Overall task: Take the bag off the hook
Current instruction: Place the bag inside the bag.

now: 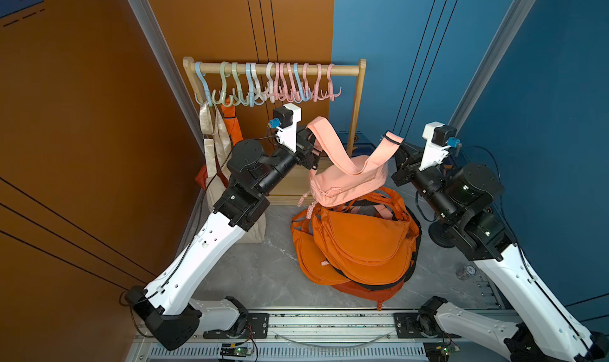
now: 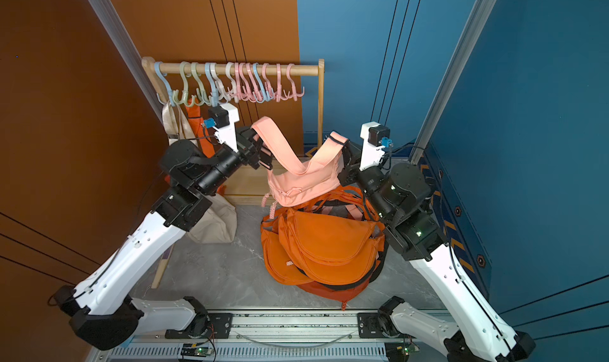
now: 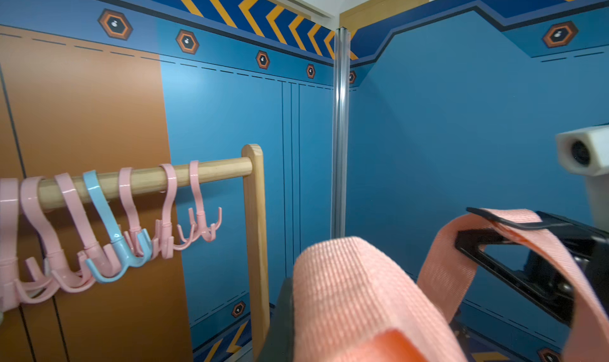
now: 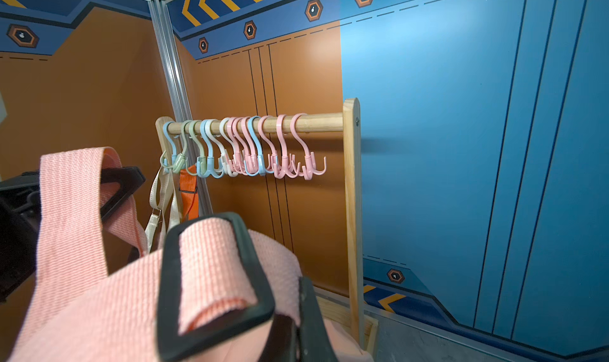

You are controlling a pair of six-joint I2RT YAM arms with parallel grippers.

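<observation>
Pink bag point(image 1: 349, 182) is clear of the hooks point(image 1: 286, 90). It hangs in front of the wooden rack point(image 1: 263, 69), slung by its strap point(image 1: 333, 146) between your two arms, with its base touching the heap of orange bags point(image 1: 359, 241) on the bench point(image 1: 263, 271). Your left end effector point(image 1: 312, 152) is clamped on the strap. Your right end effector point(image 1: 398, 154) is clamped on it at the black buckle point(image 4: 214, 278). A beige tote point(image 1: 212, 152) hangs at the rack's end beside your left arm. The bags' contents cannot be told.
</observation>
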